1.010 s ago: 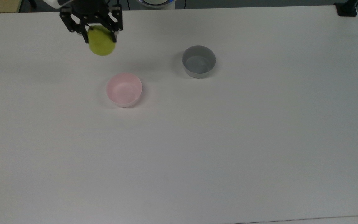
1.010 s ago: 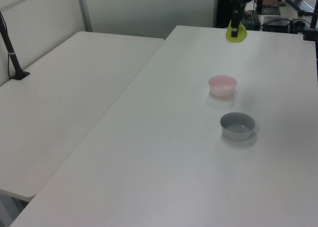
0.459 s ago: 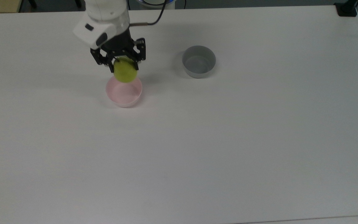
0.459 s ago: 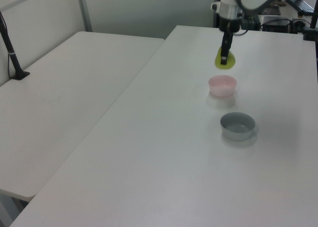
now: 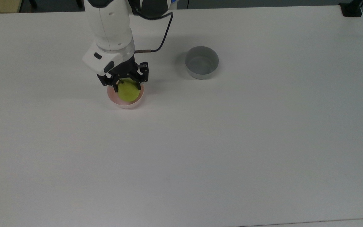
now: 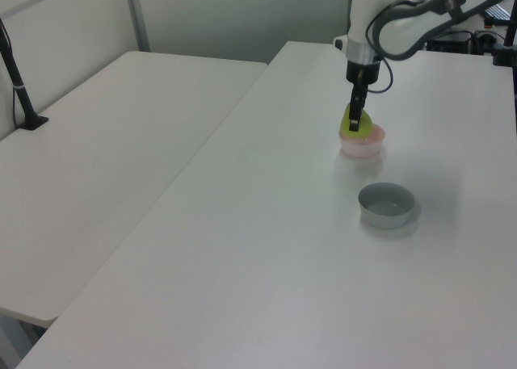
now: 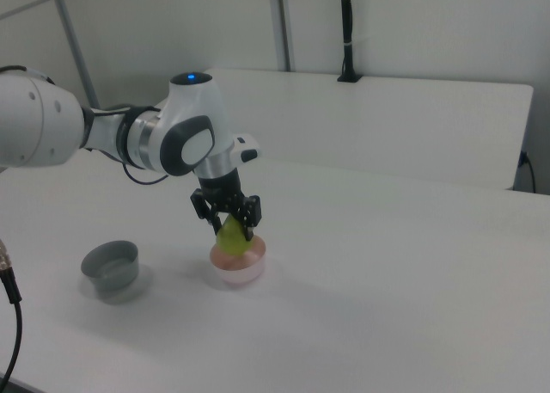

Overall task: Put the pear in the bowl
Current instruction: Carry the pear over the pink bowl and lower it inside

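The yellow-green pear (image 5: 128, 92) (image 6: 359, 124) (image 7: 232, 237) is held at the pale pink bowl's mouth, most of it still above the rim. My gripper (image 5: 126, 85) (image 6: 354, 123) (image 7: 230, 227) reaches straight down over the bowl, its black fingers shut on the pear from both sides. In the top view the bowl lies left of centre on the white table; the gripper's black fingers overlap the bowl's far rim.
A grey round bowl (image 5: 201, 62) (image 6: 387, 204) (image 7: 111, 265) stands apart from the pink one, to the top view's right. The white table (image 5: 200, 151) spreads wide around both. A second white table (image 6: 105, 151) adjoins at the left view's left.
The arm carried the pear from the table's far edge to above the pink bowl, and is still lowering it into the bowl. Both bowls stayed put.
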{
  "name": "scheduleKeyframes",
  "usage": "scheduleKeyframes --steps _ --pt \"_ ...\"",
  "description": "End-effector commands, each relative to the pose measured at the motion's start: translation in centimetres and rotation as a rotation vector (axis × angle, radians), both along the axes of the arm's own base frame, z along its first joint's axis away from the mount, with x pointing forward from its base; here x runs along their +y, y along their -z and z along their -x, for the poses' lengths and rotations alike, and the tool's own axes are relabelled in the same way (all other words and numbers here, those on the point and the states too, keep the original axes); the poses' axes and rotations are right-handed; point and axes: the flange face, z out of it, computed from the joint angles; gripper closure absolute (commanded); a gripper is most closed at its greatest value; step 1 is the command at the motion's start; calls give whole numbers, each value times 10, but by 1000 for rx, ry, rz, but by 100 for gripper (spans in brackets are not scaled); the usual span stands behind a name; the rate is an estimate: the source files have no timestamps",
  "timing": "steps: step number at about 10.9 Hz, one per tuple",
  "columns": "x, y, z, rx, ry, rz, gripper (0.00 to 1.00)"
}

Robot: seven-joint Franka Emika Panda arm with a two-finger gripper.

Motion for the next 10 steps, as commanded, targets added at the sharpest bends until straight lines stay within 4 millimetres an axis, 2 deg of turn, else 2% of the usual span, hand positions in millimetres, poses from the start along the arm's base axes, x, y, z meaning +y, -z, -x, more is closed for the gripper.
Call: scheduleKeyframes --steps 1,4,5,6,7,8,10 --pt "-2 19 3 -2 7 38 94" --pt "-2 32 7 21 -14 61 94" --pt "-3 34 7 25 -13 63 90" --pt "-5 34 7 25 -10 63 61" --pt "-8 33 6 23 13 62 8" --pt "-8 31 6 19 32 62 0" --pt "-9 24 6 14 53 63 0"
